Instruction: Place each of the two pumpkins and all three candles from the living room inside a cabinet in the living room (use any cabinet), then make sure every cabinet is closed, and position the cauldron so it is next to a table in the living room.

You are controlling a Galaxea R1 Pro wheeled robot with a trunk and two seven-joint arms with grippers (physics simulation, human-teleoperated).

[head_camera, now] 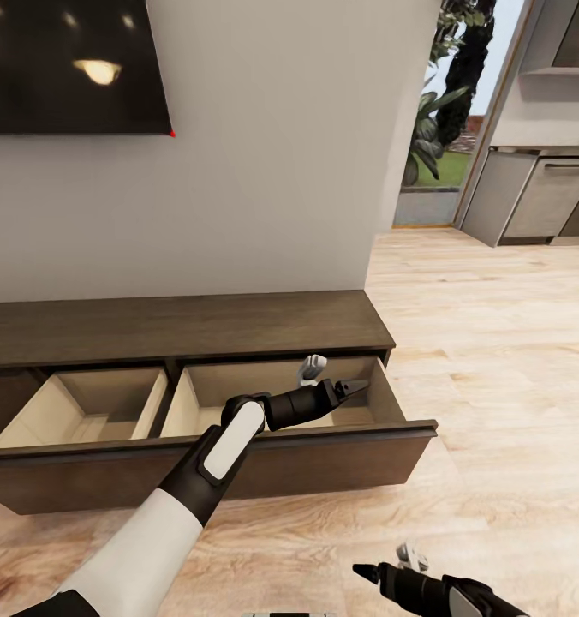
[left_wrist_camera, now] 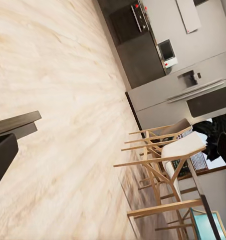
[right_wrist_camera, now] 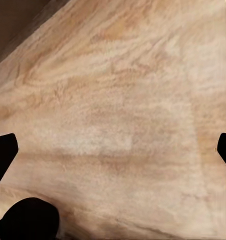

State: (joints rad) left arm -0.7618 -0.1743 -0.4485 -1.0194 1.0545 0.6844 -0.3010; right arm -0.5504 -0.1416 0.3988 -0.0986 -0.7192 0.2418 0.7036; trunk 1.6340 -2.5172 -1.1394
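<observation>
Left gripper [head_camera: 358, 388], narrowed and empty, hovers over the cabinet's [head_camera: 178, 326] right-hand open drawer.

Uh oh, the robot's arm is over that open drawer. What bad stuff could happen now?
1. The left gripper hangs over the open drawer of the cabinet. Pushing the drawer shut now could pinch the arm.
2. The open compartments look empty, so closing up now might leave the pumpkins and candles outside.
3. The drawer front juts over the floor, so the robot's base might bump it.
</observation>
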